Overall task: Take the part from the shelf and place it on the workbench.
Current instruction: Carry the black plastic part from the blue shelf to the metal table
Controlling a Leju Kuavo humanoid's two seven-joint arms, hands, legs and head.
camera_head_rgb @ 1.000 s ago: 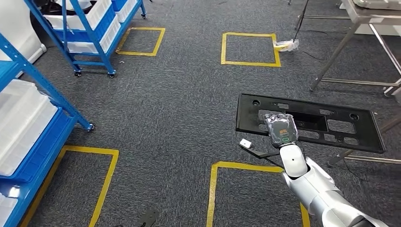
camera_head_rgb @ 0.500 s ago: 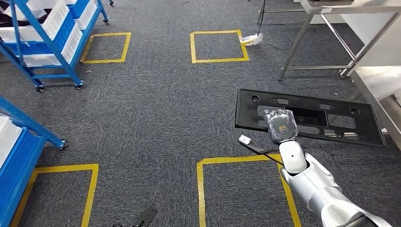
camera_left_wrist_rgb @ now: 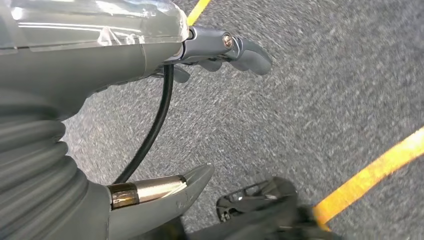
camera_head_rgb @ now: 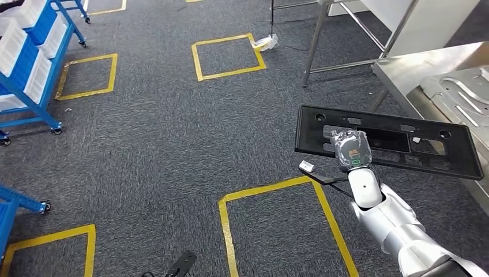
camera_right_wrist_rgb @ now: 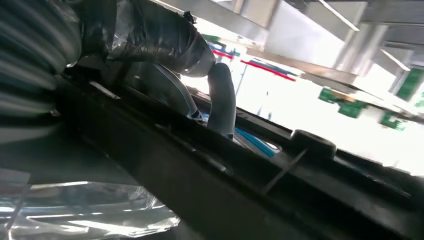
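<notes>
From above, the robot's right hand (camera_head_rgb: 350,151) grips a long black plastic panel (camera_head_rgb: 386,140) full of cut-outs, holding it flat out in front over the grey carpet (camera_head_rgb: 167,144). The far end of the panel reaches over the near edge of a steel workbench (camera_head_rgb: 398,64) on the right, where a grey metal part (camera_head_rgb: 461,92) lies. Yellow tape squares (camera_head_rgb: 228,56) mark the carpet, and a blue shelf rack (camera_head_rgb: 29,63) with white bins stands off to the left on castors. A second metal table's legs (camera_head_rgb: 314,43) show further back.

At the left wrist, the left hand (camera_left_wrist_rgb: 215,50) hangs over the carpet with its fingers (camera_left_wrist_rgb: 245,50) stretched out and holding nothing; a yellow tape line (camera_left_wrist_rgb: 372,175) runs underneath and a black cable (camera_left_wrist_rgb: 152,127) loops along the hand.

At the right wrist, the right hand (camera_right_wrist_rgb: 165,55) is wrapped round the panel's black edge (camera_right_wrist_rgb: 235,185), a grey finger (camera_right_wrist_rgb: 221,100) hooked over it, bright ceiling beyond.
</notes>
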